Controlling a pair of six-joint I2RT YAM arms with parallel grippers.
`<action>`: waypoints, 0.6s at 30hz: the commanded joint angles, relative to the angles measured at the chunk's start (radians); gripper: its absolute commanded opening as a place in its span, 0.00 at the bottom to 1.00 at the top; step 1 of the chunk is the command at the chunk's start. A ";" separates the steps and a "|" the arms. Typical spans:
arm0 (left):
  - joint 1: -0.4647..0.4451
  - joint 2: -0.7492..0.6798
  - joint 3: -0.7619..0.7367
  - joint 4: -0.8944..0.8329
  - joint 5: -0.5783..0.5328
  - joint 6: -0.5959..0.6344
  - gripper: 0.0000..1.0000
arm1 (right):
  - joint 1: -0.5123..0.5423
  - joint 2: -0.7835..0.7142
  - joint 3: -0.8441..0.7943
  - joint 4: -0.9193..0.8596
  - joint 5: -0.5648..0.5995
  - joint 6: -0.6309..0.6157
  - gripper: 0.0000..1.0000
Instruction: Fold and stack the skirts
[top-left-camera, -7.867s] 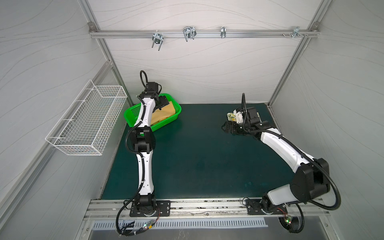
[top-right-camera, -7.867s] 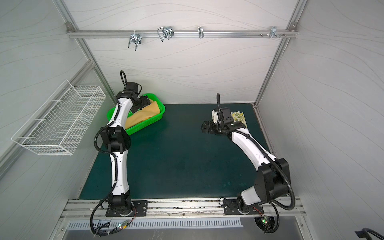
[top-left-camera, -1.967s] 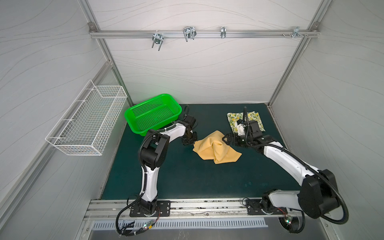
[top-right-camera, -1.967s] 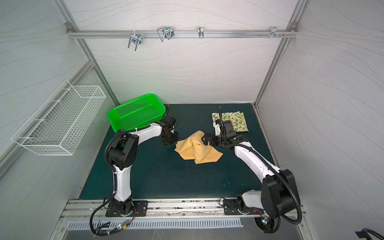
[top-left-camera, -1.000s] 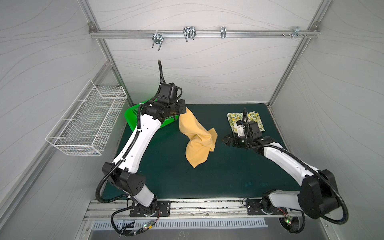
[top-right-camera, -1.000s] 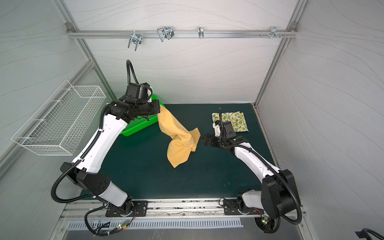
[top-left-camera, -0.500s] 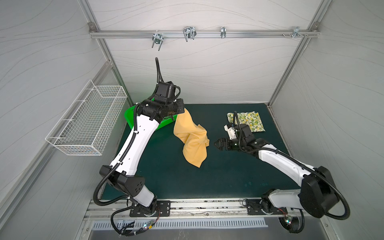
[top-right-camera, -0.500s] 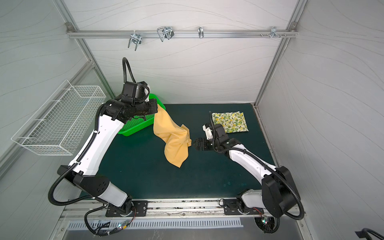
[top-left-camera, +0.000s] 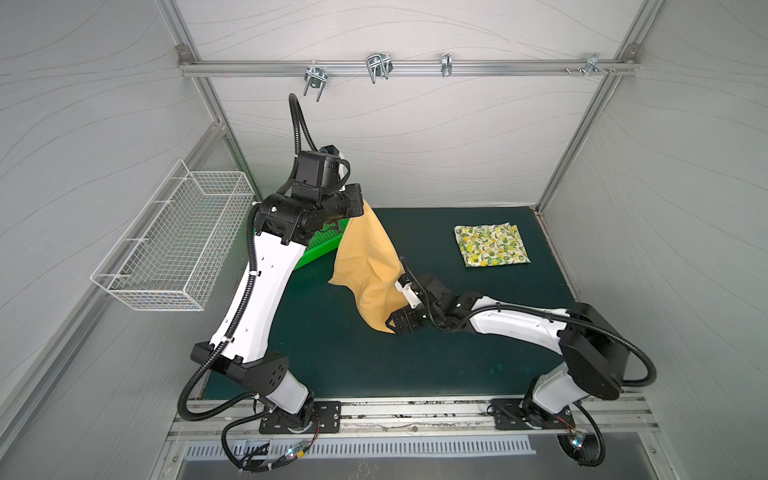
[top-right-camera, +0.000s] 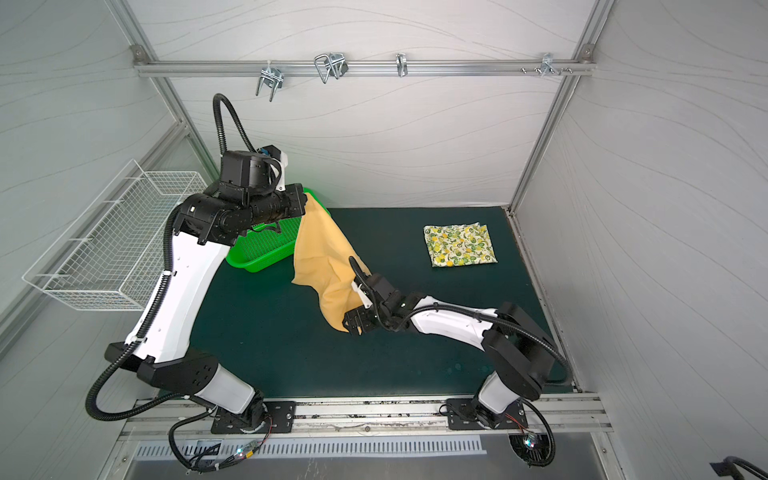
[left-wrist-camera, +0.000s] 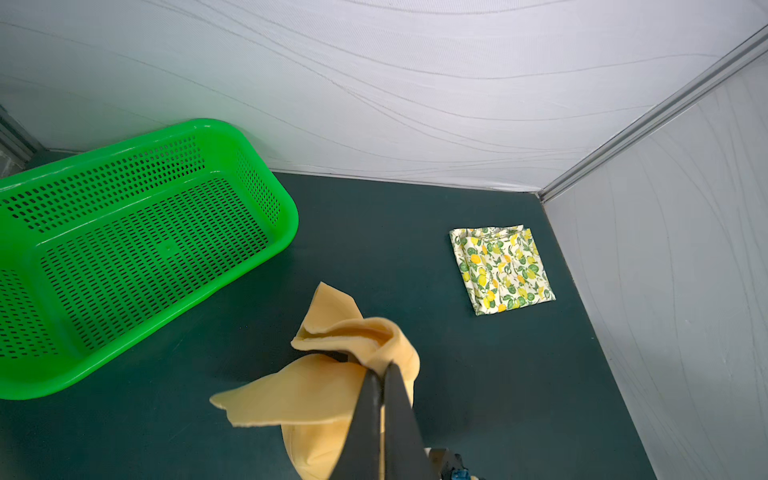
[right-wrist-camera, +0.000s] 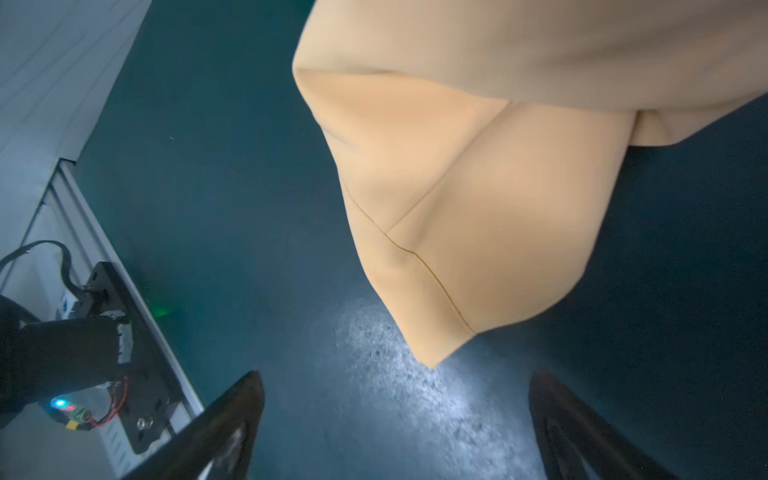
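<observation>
Mustard skirt (top-left-camera: 365, 257) is held hanging mid-frame by the clamped left gripper (left-wrist-camera: 380, 370); lemon-print skirt (top-left-camera: 492, 249) is laid folded, upper right. Spreading is judged in hand: the dangling hem corner must be caught by the wide-open, empty right gripper (right-wrist-camera: 397, 376).

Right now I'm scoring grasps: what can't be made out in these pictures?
- Green perforated plastic basket: both top views, partly hidden by left arm.
- Plain mustard-yellow cloth skirt: right wrist view, upper part cut off by edge.
- Folded cream lemon-print skirt: both top views, layers too small to count.
</observation>
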 joint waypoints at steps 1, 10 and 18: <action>-0.001 -0.009 -0.033 0.037 -0.030 0.035 0.00 | 0.043 0.075 0.039 0.030 0.079 0.011 0.98; 0.044 0.011 -0.112 0.071 -0.041 0.063 0.00 | 0.111 0.209 0.089 0.017 0.182 0.022 0.92; 0.103 0.020 -0.184 0.122 0.030 0.039 0.00 | 0.126 0.311 0.129 -0.045 0.266 0.018 0.84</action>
